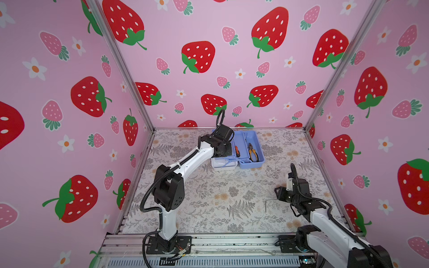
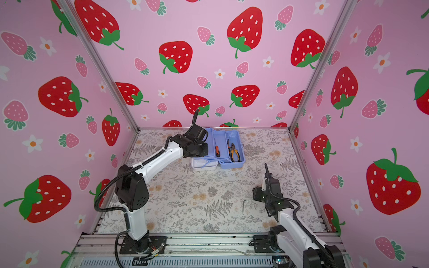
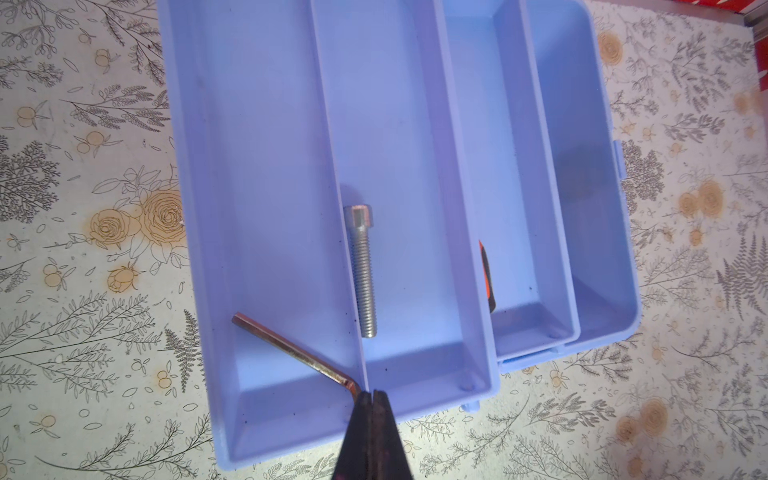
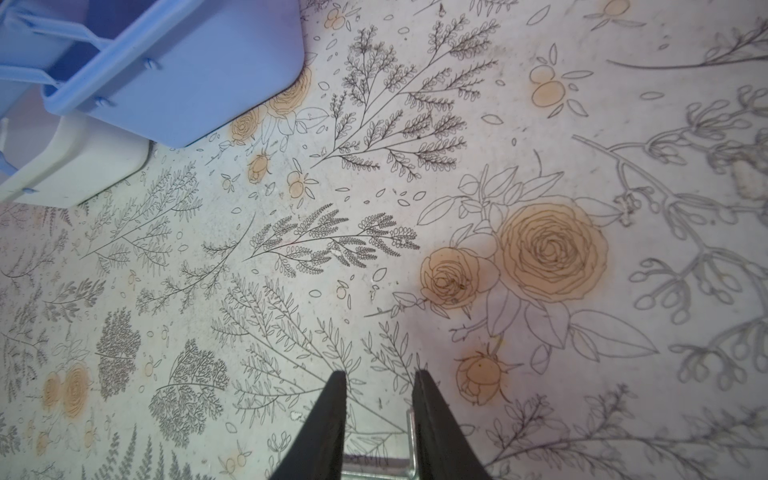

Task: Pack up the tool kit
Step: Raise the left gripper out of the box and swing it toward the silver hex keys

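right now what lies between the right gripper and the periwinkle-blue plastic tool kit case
Nothing: only bare floral table mat between right gripper and tool kit case, as the right wrist view shows.

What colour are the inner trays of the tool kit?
Periwinkle blue. The inner trays show best in the left wrist view.
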Action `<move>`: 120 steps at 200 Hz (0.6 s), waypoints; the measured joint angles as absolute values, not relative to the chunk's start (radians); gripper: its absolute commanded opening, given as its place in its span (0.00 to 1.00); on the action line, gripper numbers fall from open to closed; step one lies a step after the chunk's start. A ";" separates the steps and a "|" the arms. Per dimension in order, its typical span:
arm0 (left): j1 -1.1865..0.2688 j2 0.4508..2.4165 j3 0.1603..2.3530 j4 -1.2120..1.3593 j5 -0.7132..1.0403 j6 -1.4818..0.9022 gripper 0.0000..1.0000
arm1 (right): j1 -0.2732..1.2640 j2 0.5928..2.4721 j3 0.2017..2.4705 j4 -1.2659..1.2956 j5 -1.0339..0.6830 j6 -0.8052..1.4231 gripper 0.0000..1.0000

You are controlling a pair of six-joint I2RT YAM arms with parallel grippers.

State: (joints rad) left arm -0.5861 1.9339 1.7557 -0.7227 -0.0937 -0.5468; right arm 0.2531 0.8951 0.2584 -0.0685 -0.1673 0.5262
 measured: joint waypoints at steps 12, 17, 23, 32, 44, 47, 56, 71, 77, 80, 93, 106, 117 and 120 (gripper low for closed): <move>-0.586 1.934 1.744 -0.722 -0.094 -0.548 0.00 | 0.253 0.895 0.258 -0.068 -0.167 0.526 0.31; -0.586 1.934 1.738 -0.723 -0.093 -0.549 0.00 | 0.253 0.895 0.258 -0.068 -0.167 0.526 0.31; -0.586 1.934 1.730 -0.722 -0.093 -0.550 0.00 | 0.253 0.895 0.258 -0.068 -0.167 0.526 0.31; -0.586 1.934 1.720 -0.724 -0.093 -0.551 0.00 | 0.253 0.895 0.258 -0.068 -0.167 0.526 0.31; -0.586 1.934 1.710 -0.723 -0.093 -0.552 0.00 | 0.253 0.896 0.258 -0.068 -0.168 0.526 0.31; -0.586 1.934 1.710 -0.723 -0.093 -0.552 0.00 | 0.253 0.896 0.258 -0.068 -0.168 0.526 0.31; -0.586 1.934 1.709 -0.723 -0.093 -0.553 0.00 | 0.253 0.896 0.258 -0.068 -0.168 0.526 0.31; -0.586 1.934 1.709 -0.723 -0.093 -0.554 0.00 | 0.253 0.896 0.258 -0.068 -0.168 0.526 0.31; -0.586 1.934 1.709 -0.723 -0.093 -0.554 0.00 | 0.253 0.896 0.258 -0.068 -0.168 0.526 0.31; -0.586 1.934 1.709 -0.723 -0.093 -0.554 0.00 | 0.253 0.896 0.258 -0.068 -0.168 0.526 0.31; -0.586 1.934 1.709 -0.723 -0.093 -0.554 0.00 | 0.253 0.896 0.258 -0.068 -0.168 0.526 0.31; -0.585 1.934 1.709 -0.723 -0.093 -0.554 0.00 | 0.253 0.896 0.258 -0.068 -0.168 0.526 0.31; -0.584 1.934 1.709 -0.722 -0.093 -0.554 0.00 | 0.253 0.896 0.258 -0.068 -0.168 0.526 0.31; -0.583 1.934 1.709 -0.723 -0.093 -0.554 0.00 | 0.253 0.896 0.258 -0.068 -0.169 0.526 0.31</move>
State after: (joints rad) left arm -0.5831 1.9339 1.7092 -0.7227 -0.0929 -0.5537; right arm 0.2531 0.8963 0.2581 -0.0677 -0.1688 0.5262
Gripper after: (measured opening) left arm 0.049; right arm 0.313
